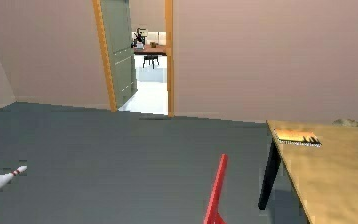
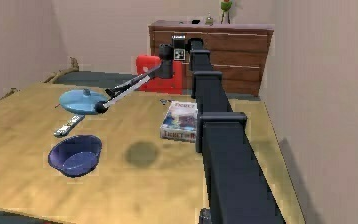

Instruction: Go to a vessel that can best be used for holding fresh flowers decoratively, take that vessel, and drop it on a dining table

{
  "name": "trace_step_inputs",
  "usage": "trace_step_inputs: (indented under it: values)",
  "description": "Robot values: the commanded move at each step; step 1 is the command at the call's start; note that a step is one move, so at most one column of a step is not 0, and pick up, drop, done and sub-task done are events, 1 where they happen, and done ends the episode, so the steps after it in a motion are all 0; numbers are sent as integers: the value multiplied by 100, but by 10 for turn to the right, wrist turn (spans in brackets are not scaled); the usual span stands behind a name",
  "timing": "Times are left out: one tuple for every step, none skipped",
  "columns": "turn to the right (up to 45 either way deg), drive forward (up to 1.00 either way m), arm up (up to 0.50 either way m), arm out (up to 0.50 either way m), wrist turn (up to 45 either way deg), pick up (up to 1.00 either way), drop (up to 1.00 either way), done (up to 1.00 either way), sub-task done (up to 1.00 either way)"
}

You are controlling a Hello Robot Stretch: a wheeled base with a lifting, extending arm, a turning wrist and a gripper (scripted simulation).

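We see the arm (image 2: 222, 140) stretched far out across the wooden surface (image 2: 27, 170), with the wrist turned so the pincer (image 2: 114, 95) points toward the arm side view's left and slightly down. Right at its fingertip end is a pale blue squat thing (image 2: 82, 100) with a small knob on top, its broad axis about level. We judge it to be the vessel the task wants. It shows against the surface, so we cannot tell whether the pincer holds it or how the fingers are set. Lower in that view lie a remote control and a dark blue bowl (image 2: 75, 155). If this is the dining table, the coming move needs only a release over a bare patch.
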Motion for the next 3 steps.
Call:
trace_step_inputs:
  values:
    - [0,0,0,0,0,0,100,0,0]
    - [0,0,0,-10,0,0,0,0,0]
    - [0,0,0,0,0,0,0,100,0]
